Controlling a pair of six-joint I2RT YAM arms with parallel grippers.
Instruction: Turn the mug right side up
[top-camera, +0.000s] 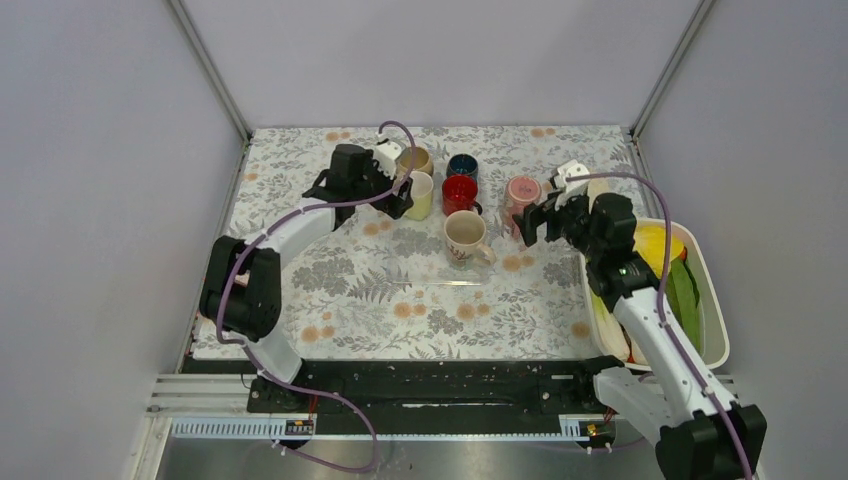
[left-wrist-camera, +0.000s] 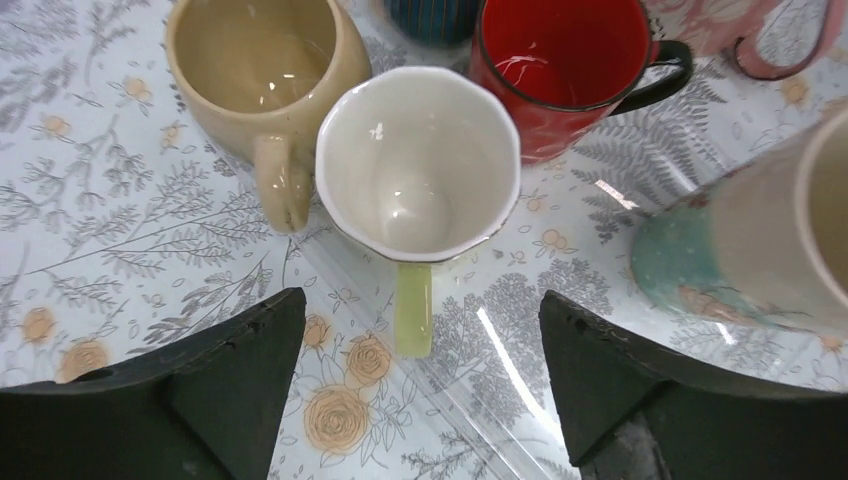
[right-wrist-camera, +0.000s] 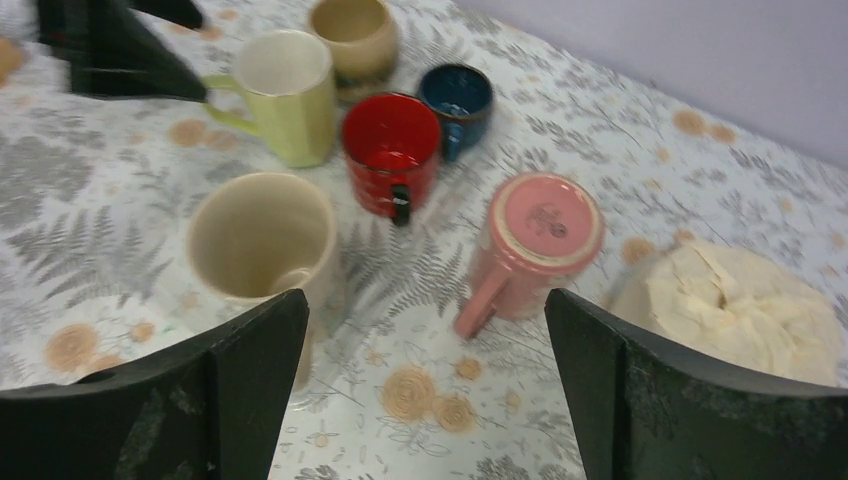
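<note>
1. the pink mug (right-wrist-camera: 545, 225) stands upside down on the floral table (top-camera: 400, 300), base up, its handle pointing toward the near edge. it sits at the right end of the mug cluster.
2. the right gripper (right-wrist-camera: 425, 310) hangs just short of it, fingers spread wide and holding nothing. in the right wrist view the pink mug lies ahead, between the two fingers and nearer the right one, not touching either.
3. the left gripper (left-wrist-camera: 422, 300) is also spread apart. a pale green mug (left-wrist-camera: 418, 160) stands upright just ahead of it, with its handle pointing back into the gap, clear of both fingers.
4. around them stand upright mugs - red (left-wrist-camera: 560, 70), tan (left-wrist-camera: 265, 60), dark blue (right-wrist-camera: 455, 95) and cream (right-wrist-camera: 262, 235).
</note>
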